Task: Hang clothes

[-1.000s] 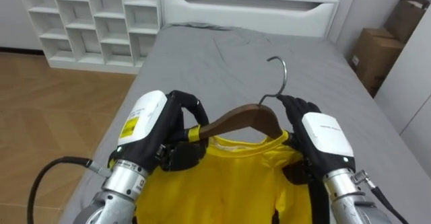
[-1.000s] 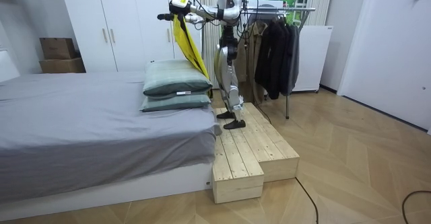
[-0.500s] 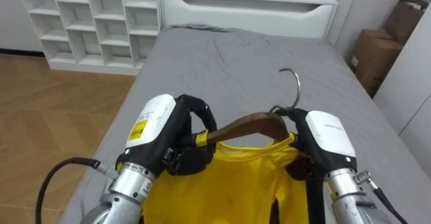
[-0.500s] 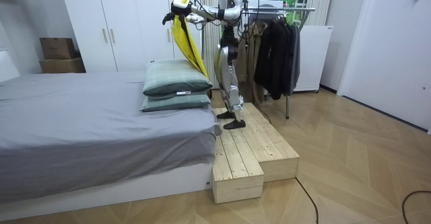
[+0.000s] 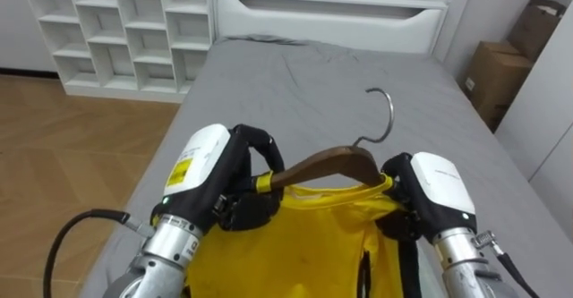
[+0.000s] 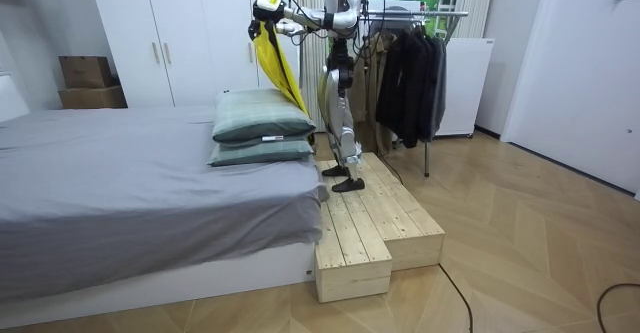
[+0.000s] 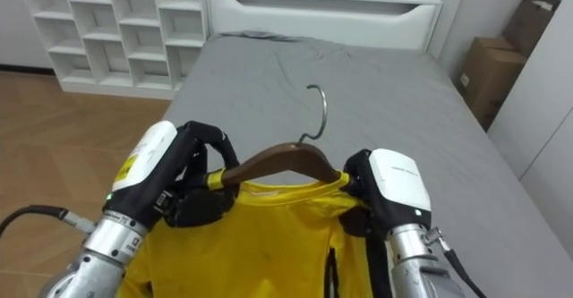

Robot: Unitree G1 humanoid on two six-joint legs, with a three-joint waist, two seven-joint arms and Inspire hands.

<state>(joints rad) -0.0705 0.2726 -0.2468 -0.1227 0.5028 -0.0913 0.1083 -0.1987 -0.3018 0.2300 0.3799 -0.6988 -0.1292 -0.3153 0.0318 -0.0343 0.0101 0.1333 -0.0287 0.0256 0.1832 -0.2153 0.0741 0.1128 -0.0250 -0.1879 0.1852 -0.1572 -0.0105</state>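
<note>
The grey bed [image 6: 120,183] takes up most of the room, with white wardrobes [image 6: 190,33] along the wall behind it and a white shelf unit [image 5: 116,29] on the floor by its far end. The robot stands upright on a low wooden platform [image 6: 375,223] set against the foot of the bed, facing across the mattress. A clothes rack [image 6: 415,15] hung with dark garments is right behind it. Two pillows [image 6: 262,131] lie stacked on the bed just in front of its legs, and a couple of cardboard boxes [image 5: 506,65] sit on the far side of the bed. Both arms are lifted to about shoulder height and reach out over the pillows, and between them hangs the yellow shirt [image 5: 295,244], clear of the bed. The shirt is already dressed on a brown wooden hanger [image 5: 322,166] whose arms run into its shoulders, with the collar just under the hanger's middle. The left hand [image 5: 233,177] has its dark fingers curled over the hanger's left arm, bunching the yellow cloth against it from below. The right hand [image 5: 421,200] grips the opposite end, its fingers folded down around the wood and the shirt's shoulder. The small metal hook [image 5: 383,110] stands up free between the two hands, tilted away from the robot and caught on nothing.
</note>
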